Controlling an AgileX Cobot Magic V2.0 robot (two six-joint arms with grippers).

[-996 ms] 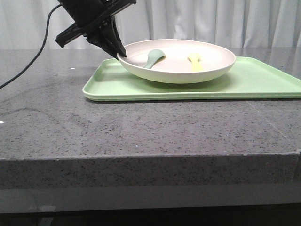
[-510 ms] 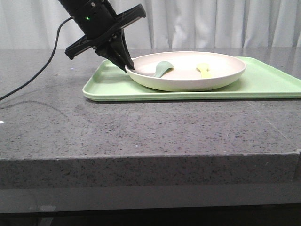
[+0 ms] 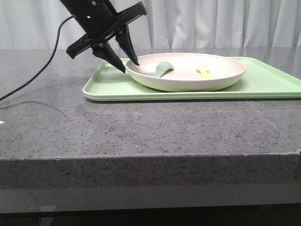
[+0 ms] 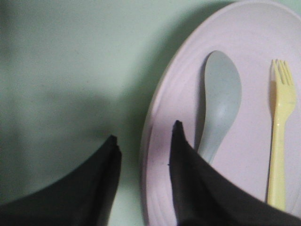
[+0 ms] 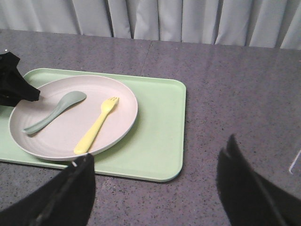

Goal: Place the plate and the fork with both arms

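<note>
One broad grey speckled stone table (image 3: 141,136) fills the scene, with pale pleated curtains (image 3: 211,23) hanging behind it. On the table lies a light green rectangular plastic tray (image 3: 113,84), flat, with rounded corners. The large round off-white matte plate (image 3: 188,81) sits on the tray, toward the tray's left half as the robot faces it (the right wrist view shows bare green tray beside it on the other side).

The black left gripper (image 3: 126,64) leans down from the upper left, cable trailing behind it. Its two pointed fingers (image 3: 111,55) are spread apart and straddle the plate's near-left rim — one tip over the tray just outside the rim, the other just inside it — gripping nothing. The left wrist view confirms the gap, with the rim running between the two tips.

The right gripper (image 5: 157,188) hovers well away over the bare table, its dark fingers wide apart and holding nothing.

Inside the plate lie two small utensils, side by side but apart: a dull grey-green spoon (image 5: 54,111) nearer the left gripper, and the slim pale-yellow plastic fork (image 5: 96,126) on its other side.
</note>
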